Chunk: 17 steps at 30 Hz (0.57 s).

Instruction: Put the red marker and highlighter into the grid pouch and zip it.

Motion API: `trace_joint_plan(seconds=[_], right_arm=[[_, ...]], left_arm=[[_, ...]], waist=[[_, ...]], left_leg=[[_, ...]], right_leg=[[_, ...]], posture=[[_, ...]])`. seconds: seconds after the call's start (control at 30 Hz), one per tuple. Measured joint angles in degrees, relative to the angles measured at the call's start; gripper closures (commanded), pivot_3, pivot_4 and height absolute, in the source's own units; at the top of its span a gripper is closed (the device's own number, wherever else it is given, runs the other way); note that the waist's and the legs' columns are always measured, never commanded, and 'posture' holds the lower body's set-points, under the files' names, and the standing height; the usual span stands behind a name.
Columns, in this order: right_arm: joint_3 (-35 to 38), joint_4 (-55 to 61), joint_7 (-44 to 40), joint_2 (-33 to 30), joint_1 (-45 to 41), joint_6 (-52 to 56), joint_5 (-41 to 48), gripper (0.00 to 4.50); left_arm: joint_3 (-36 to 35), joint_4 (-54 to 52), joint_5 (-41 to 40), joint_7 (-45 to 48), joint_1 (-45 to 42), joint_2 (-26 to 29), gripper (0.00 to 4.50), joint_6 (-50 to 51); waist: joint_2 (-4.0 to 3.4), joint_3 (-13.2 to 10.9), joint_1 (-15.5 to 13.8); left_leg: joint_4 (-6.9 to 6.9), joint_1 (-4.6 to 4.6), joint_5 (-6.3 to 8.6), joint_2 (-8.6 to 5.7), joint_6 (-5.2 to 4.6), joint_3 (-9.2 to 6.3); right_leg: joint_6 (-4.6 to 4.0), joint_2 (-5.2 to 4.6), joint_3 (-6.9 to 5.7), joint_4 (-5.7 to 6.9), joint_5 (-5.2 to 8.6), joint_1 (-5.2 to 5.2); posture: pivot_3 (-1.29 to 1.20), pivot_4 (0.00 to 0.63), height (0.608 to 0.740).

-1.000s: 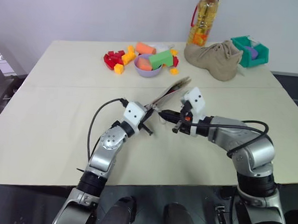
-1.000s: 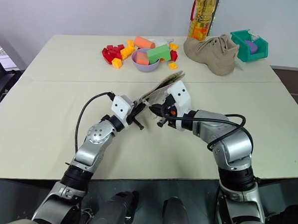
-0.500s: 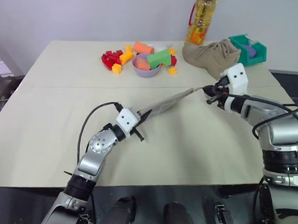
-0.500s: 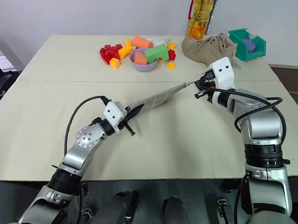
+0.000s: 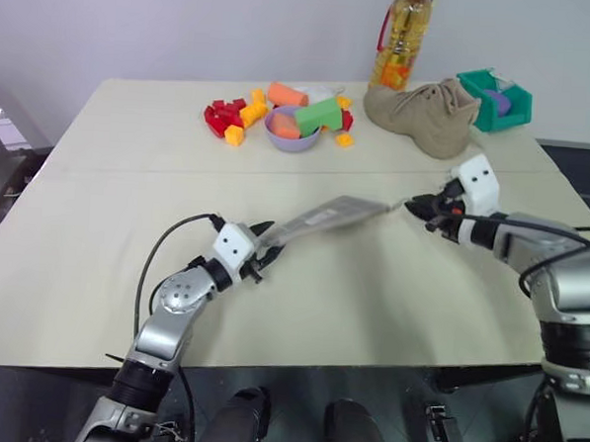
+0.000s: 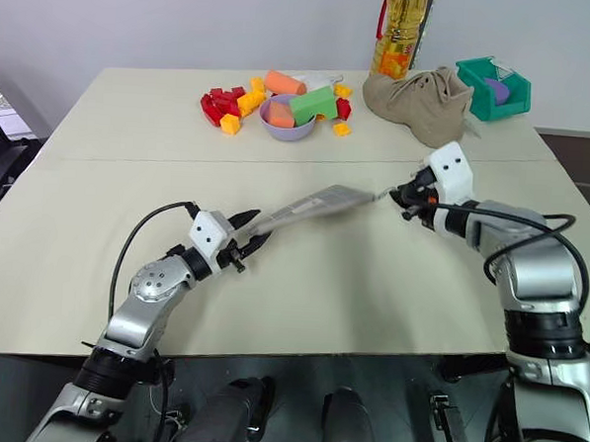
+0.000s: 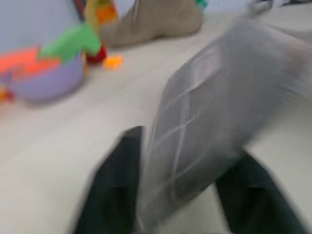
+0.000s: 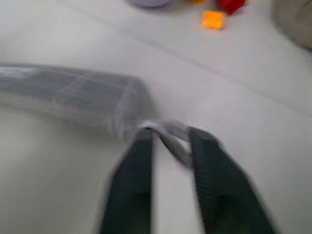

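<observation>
Beige table all around, with the clutter well beyond both grippers at the far edge: a tan boot, a bottle of yellow oil behind it, a teal bin, and a purple bowl with bright toy blocks scattered around it. None of that matters for our job.

What matters is the grid pouch. It lies stretched between the two grippers, one end at the left gripper and the zipper end pointing at the right gripper. We figure it's held out long like this so the zipper has something to pull against. Since it looks flat and closed, our guess is the red marker and highlighter are already inside and the zipping is about done.

Up close, the left gripper's fingers are spread wide apart with the pouch's end sitting loosely between them, so it looks like a straddle, not a pinch. The right gripper's fingers are also parted, less widely, and the grey pull cord sits right at their tips. It's too blurry for us to say whether they touch it.
</observation>
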<state>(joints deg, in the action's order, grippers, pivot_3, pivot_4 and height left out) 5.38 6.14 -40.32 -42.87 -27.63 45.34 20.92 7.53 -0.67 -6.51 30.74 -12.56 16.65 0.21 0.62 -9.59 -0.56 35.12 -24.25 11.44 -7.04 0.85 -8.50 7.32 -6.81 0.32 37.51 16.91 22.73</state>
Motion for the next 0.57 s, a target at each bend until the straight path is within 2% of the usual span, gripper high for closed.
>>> trace_joint_plan(seconds=[0.03, 0.07, 0.17, 0.33, 0.57], right_arm=[[0.1, 0.6, -0.8, -0.1, 1.3, -0.8, 0.3, 1.59], [0.4, 0.8, -1.6, -0.3, 2.9, -2.0, 0.5, 1.58], [2.6, 0.5, -3.4, -0.5, 7.5, -6.6, 0.6, 1.58], [7.2, -5.1, -3.2, -0.3, 9.8, -13.8, 0.4, 1.58], [8.4, -10.7, -6.2, -0.2, 11.9, -17.7, 0.6, 1.58]], left_arm=[[-0.3, -1.5, -0.4, -0.2, 0.9, 0.1, 0.33, 1.3], [-0.6, -2.9, -0.8, -0.6, 1.8, 0.1, 0.05, 2.5], [-3.7, -6.7, -2.0, -2.9, 5.8, 0.3, 0.05, 7.1], [-9.0, -10.8, -2.9, -8.1, 11.4, 0.5, 0.05, 14.6], [-15.5, -13.9, -3.3, -12.4, 16.5, 0.8, 0.05, 17.1]], waist=[[0.0, 0.0, 0.0], [0.0, 0.0, 0.0], [-0.01, 0.0, 0.0], [-0.01, 0.0, -0.1], [-0.01, 0.0, -0.1]], left_leg=[[0.01, 0.0, 0.01, 0.0, -0.01, 0.0], [0.0, 0.0, 0.01, 0.0, -0.01, 0.0], [0.0, 0.0, 0.01, 0.0, -0.02, 0.03], [0.01, 0.02, 0.02, 0.01, -0.03, 0.06], [0.02, 0.03, 0.04, 0.01, -0.05, 0.14]], right_leg=[[0.0, 0.0, 0.0, 0.0, 0.0, -0.01], [0.0, -0.01, 0.0, 0.0, 0.0, -0.01], [0.0, 0.0, 0.03, 0.0, 0.0, 0.01], [0.01, 0.0, 0.05, 0.01, -0.01, -0.02], [0.01, -0.02, 0.11, 0.01, -0.01, -0.01]], posture=[[0.0, 0.15, 0.74], [0.0, 0.15, 0.74], [0.0, 0.15, 0.74], [0.0, 0.15, 0.74], [0.0, 0.15, 0.74]])
